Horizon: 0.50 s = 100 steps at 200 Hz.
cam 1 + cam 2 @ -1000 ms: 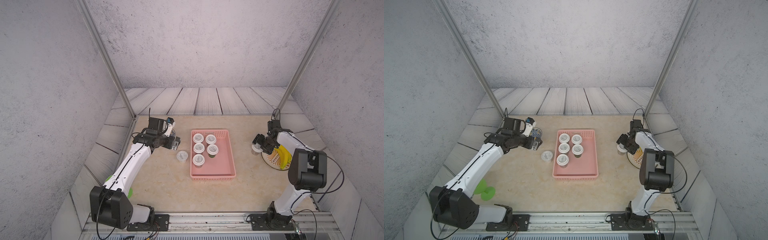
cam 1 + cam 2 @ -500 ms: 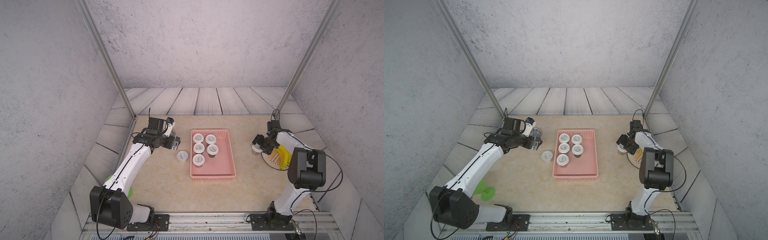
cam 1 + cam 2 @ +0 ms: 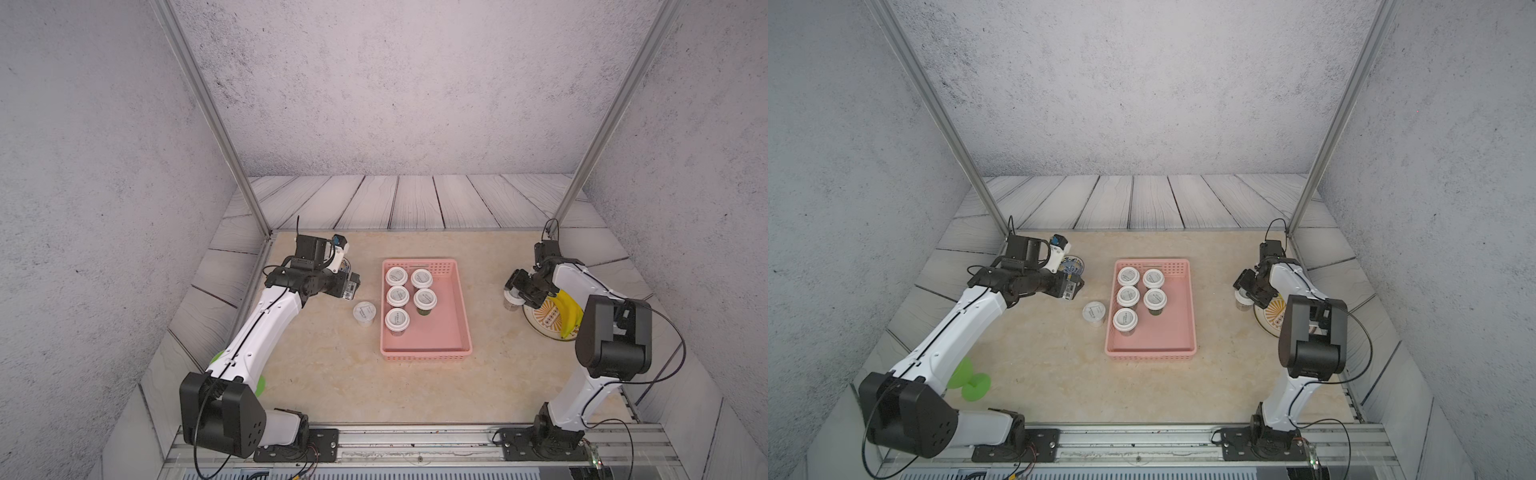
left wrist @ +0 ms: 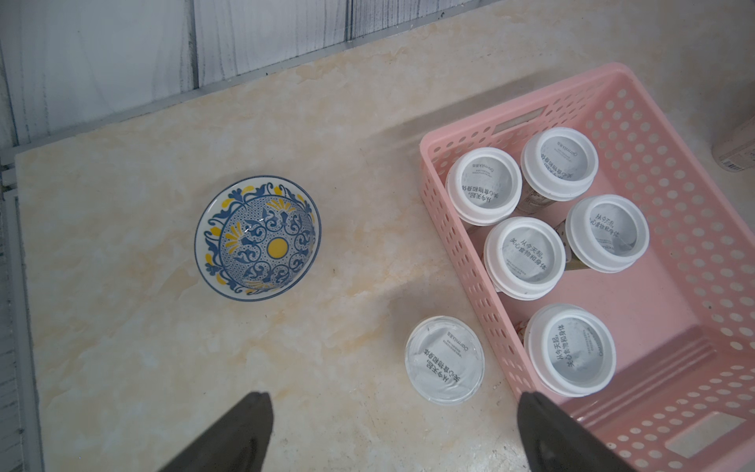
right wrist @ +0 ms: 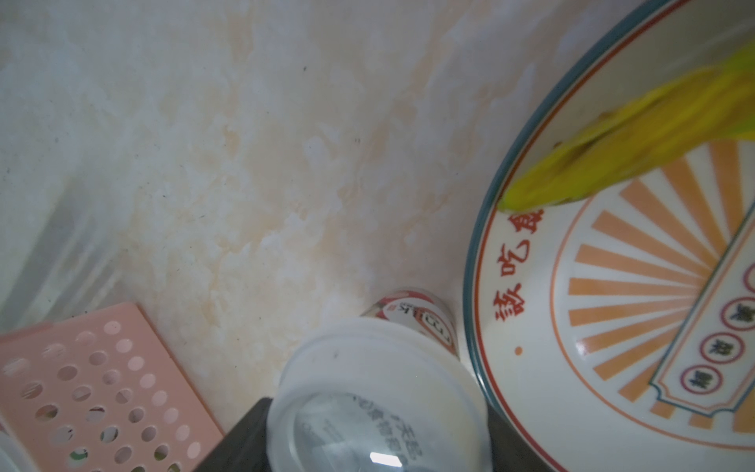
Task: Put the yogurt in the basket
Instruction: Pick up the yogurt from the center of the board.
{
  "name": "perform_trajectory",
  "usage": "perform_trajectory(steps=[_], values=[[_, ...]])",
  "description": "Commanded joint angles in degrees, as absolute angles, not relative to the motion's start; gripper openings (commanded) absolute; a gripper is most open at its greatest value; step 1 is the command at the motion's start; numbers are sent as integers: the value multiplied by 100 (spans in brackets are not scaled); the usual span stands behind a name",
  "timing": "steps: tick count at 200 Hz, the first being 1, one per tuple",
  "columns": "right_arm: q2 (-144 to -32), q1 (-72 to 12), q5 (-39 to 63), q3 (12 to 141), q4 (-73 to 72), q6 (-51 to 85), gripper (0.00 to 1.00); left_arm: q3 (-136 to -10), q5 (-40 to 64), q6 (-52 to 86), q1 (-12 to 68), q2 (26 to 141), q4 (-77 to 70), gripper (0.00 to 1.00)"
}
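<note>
The right gripper (image 5: 376,433) straddles a yogurt cup (image 5: 378,404) standing upright just beside the banana plate (image 5: 613,327) near the counter's right edge; its dark jaws flank the white lid, but whether they already pinch it I cannot tell. The pink perforated basket (image 3: 459,328) sits mid-counter, toward the robot's left of that cup, holding five lidded cups. A seventh cup (image 4: 444,359) stands just outside the basket's left wall, right ahead of the left gripper (image 4: 392,433), whose jaws gape wide and empty. The patterned ceramic bowl (image 4: 257,239) lies nearby.
</note>
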State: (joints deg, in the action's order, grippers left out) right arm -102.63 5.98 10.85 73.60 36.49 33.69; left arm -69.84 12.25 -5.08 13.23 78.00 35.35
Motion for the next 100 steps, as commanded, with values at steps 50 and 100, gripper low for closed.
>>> perform_trajectory(steps=[50, 100], values=[[-9938, 620, 1221, 7273, 3729, 3312, 71, -6890, 1284, -474, 1231, 7691, 3454, 100], [-9569, 429, 1377, 7141, 3802, 3309, 71, -6881, 1283, -475, 1218, 7655, 3437, 100]])
